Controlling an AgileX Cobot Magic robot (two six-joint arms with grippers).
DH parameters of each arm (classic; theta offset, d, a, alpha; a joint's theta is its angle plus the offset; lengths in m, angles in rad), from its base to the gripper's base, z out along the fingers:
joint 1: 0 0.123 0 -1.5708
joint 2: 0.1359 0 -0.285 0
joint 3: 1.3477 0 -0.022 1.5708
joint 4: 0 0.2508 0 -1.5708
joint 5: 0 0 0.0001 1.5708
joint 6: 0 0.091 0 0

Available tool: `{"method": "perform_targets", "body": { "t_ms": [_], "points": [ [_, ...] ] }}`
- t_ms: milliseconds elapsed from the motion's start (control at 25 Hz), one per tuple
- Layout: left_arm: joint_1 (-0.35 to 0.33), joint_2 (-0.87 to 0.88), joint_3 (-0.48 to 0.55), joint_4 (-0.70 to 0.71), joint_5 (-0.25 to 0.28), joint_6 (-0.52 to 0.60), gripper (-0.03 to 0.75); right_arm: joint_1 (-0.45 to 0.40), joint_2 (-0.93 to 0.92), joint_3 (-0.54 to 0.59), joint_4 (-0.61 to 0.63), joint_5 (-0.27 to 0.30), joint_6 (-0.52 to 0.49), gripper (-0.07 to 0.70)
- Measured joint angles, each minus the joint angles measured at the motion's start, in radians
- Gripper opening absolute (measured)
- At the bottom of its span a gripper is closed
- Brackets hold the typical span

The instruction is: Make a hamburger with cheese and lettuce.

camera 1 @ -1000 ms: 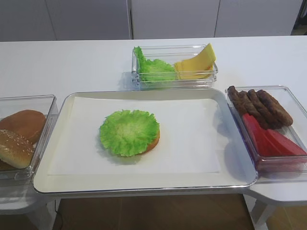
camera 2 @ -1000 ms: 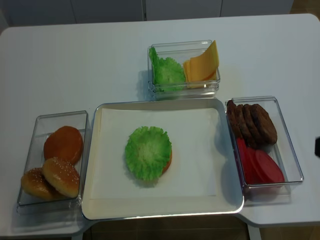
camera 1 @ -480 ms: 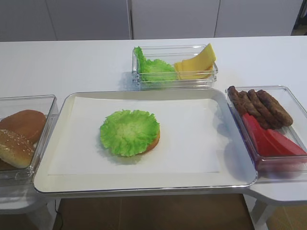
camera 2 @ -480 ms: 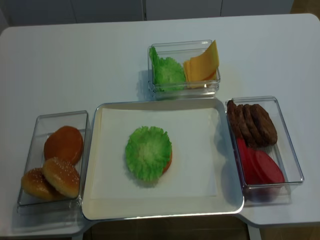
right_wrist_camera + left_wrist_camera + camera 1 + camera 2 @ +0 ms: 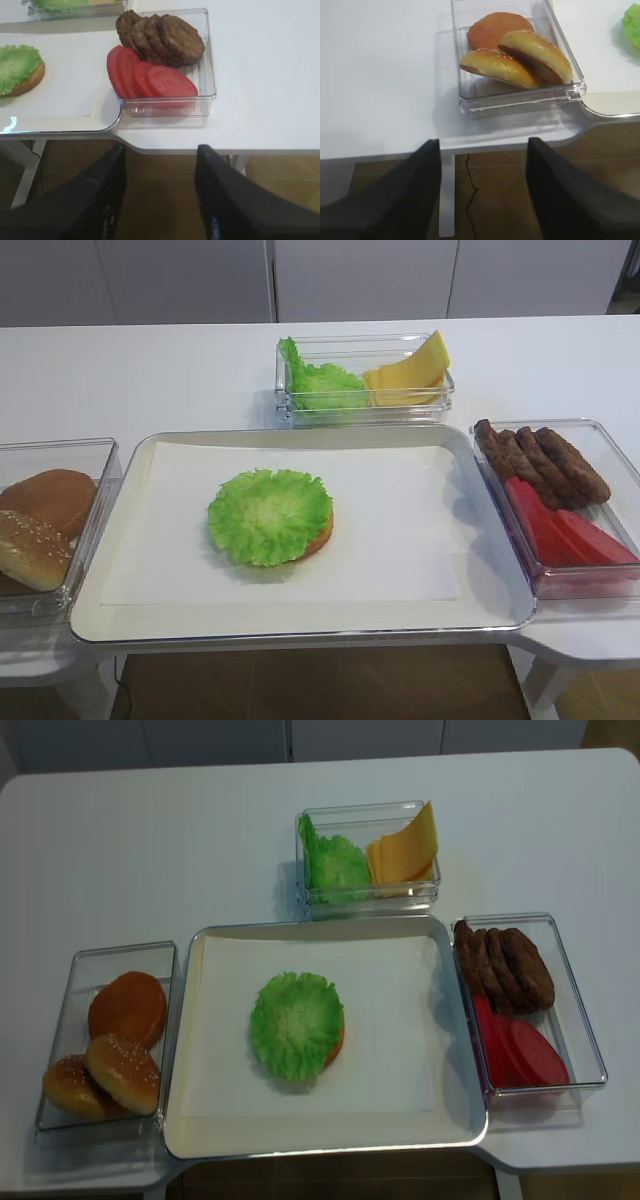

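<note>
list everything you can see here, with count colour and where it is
tray: one, silver rim with white paper liner, centre of the white table
hamburger: one bun half, golden-brown rim, on the tray under the leaf
lettuce: one bright green leaf on the bun; more green leaves in the back container
cheese: yellow-orange slices, count unclear, back container beside the leaves
bun tops: three, brown, two with sesame, left container
patties: about four, dark brown, right container, far end
tomato slices: about four, red, right container, near end
left gripper: black, open, below the table edge
right gripper: black, open, below the table edge
</note>
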Motion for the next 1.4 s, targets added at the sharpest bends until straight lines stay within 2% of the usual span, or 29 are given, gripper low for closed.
{"method": "perform_targets", "body": {
  "t_ms": [200, 400, 480, 600, 800, 1200, 1400],
  "points": [
    [0.000, 0.000, 0.000, 0.000, 0.000, 0.000, 0.404, 0.000, -0.062, 0.000, -0.007, 0.006, -0.007, 0.360],
    [0.000, 0.000, 0.000, 0.000, 0.000, 0.000, 0.404, 0.000, -0.062, 0.007, -0.136, 0.008, -0.007, 0.360],
    [0.000, 0.000, 0.000, 0.000, 0.000, 0.000, 0.404, 0.000, -0.062, 0.007, -0.152, 0.008, -0.005, 0.361],
    [0.000, 0.000, 0.000, 0.000, 0.000, 0.000, 0.404, 0.000, -0.063, 0.009, -0.152, 0.008, -0.005, 0.361],
    [0.000, 0.000, 0.000, 0.000, 0.000, 0.000, 0.404, 0.000, -0.063, 0.082, -0.151, -0.025, -0.005, 0.361],
    [0.000, 0.000, 0.000, 0.000, 0.000, 0.000, 0.404, 0.000, -0.063, 0.141, -0.135, -0.041, -0.011, 0.361],
    [0.000, 0.000, 0.000, 0.000, 0.000, 0.000, 0.404, 0.000, -0.063, 0.152, -0.127, -0.083, -0.022, 0.361]
  ]
}}
